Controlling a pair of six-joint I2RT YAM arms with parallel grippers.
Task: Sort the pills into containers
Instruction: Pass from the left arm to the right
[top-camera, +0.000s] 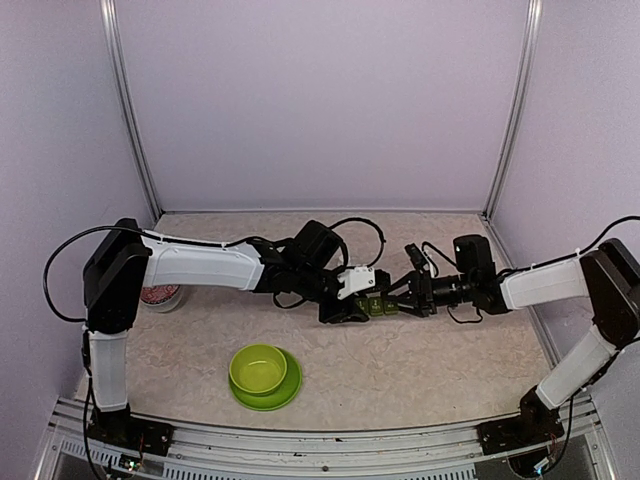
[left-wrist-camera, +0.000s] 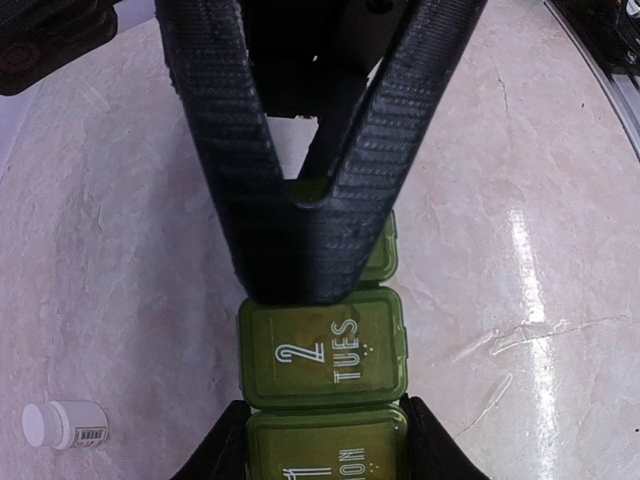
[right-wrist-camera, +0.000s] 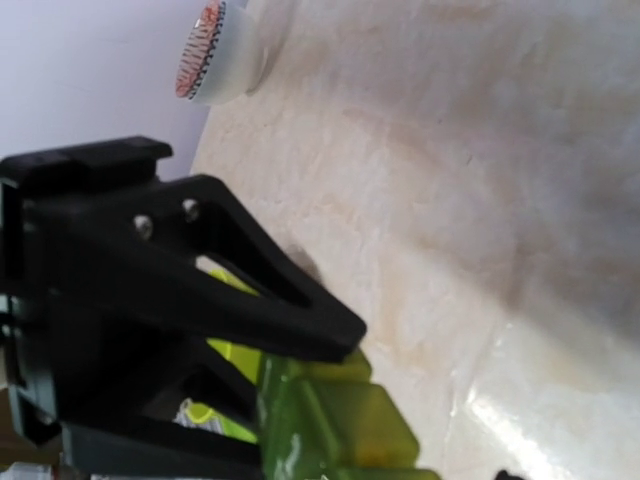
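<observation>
**1. Left claw** (left-wrist-camera: 325, 445). Closed on the pill box (left-wrist-camera: 325, 350). One finger sits tight against each long side of the compartment marked 1 MON.

**2. Pill box.** Dark green strip of three compartments. It is held up off the surface (left-wrist-camera: 520, 250) and runs straight out ahead of the left claw. The MON end sits between that claw's fingers. The 2 TUES compartment comes next beyond them, uncovered, with its lid down.

**3. Third compartment.** The end farthest from the left claw. It is mostly hidden under a black ribbed finger (left-wrist-camera: 290, 250) of the right claw (top-camera: 400, 302), which reaches in from the opposite side. The fingertip lies at the seam with TUES.

**4. Right claw.** Its fingers stand apart, with the box's far end between them and the upper finger on top of it. I cannot tell whether they squeeze the box.

**5. Small bottle** (left-wrist-camera: 65, 424). White, lying on its side, with a barcode label. It rests on the surface off to the left of the left claw, apart from the box.

**6. Bowl** (top-camera: 258, 366). Lime green, standing on a matching plate (top-camera: 287, 393). It is nearer the arm bases than either claw, on the left claw's side, well apart from the box.

**7. Jar** (top-camera: 160, 296). White, with a red-patterned face. It is far behind the left claw, beside the left arm's elbow. From the right claw it shows far ahead, at the surface's edge.
</observation>
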